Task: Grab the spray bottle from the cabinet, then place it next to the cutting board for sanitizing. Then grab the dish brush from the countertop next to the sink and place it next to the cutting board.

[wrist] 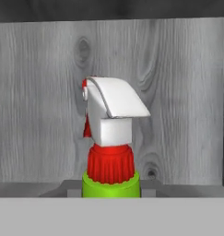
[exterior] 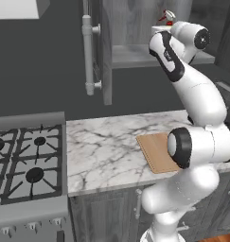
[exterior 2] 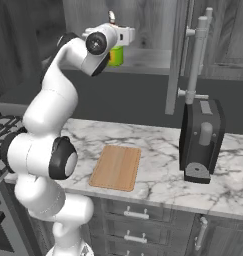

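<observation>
arm raised to the open cabinet (exterior 2: 143, 30); hand is at the shelf, right against the spray bottle (exterior 2: 115, 55). gripper (exterior 2: 124, 36) sits level with the bottle's upper part in the right base view. finger tips cannot be made out in the hand view, so cannot tell whether the hand is wide, narrow or closed on the neck.

bottle location: upright on the cabinet shelf, in front of the grey wood-grain back panel. cutting board (exterior 2: 116, 167) lies flat on the countertop (exterior: 102, 146) below, well apart from the bottle.

bottle appearance: bright green shoulder, red ribbed collar, white trigger head with a red piece behind it. head is top-heavy looking on a narrow neck; base hidden.

risks from here:
- if the fingers close on the sprayer head instead of the neck or body, the bottle may pivot or slip on the lift.
- a forward nudge could tip it against the back panel.
- drawing it out, the bottle may clip the door's bar handle (exterior 2: 195, 57).
</observation>
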### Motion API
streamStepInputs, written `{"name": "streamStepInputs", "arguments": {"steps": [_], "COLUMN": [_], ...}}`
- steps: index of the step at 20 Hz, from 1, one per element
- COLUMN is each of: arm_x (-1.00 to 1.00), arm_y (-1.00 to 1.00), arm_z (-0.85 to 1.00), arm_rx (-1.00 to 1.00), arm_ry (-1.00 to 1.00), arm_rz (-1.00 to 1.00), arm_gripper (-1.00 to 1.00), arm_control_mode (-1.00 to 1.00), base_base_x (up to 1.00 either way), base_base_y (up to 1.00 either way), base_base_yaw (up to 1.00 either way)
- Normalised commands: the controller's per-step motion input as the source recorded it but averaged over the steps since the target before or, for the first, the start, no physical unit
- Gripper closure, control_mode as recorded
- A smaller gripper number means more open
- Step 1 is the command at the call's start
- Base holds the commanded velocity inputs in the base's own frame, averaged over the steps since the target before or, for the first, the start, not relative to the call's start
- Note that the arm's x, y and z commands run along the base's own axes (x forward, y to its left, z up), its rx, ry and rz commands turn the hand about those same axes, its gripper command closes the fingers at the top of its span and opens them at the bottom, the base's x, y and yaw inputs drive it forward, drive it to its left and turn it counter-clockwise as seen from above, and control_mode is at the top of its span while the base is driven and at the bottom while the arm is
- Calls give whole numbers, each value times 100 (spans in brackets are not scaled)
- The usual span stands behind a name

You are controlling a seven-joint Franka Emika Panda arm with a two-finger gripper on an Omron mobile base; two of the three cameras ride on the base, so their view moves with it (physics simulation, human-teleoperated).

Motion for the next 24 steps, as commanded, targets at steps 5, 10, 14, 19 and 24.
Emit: {"name": "streamStepInputs", "arguments": {"steps": [5,10,14,19,24], "arm_x": [-87,-99,-100,-100,-100], "arm_y": [0,0,0,6,22], "arm_z": [0,0,0,0,-3], "arm_rx": [0,0,1,2,9], "arm_ry": [-5,-6,-1,-4,0], "arm_rz": [0,0,-1,-1,0], "arm_gripper": [100,100,100,100,100], "arm_control_mode": [-100,-100,-100,-100,-100], "base_base_x": [0,0,0,0,0], "base_base_y": [0,0,0,0,0], "base_base_yaw": [0,0,0,0,0]}}
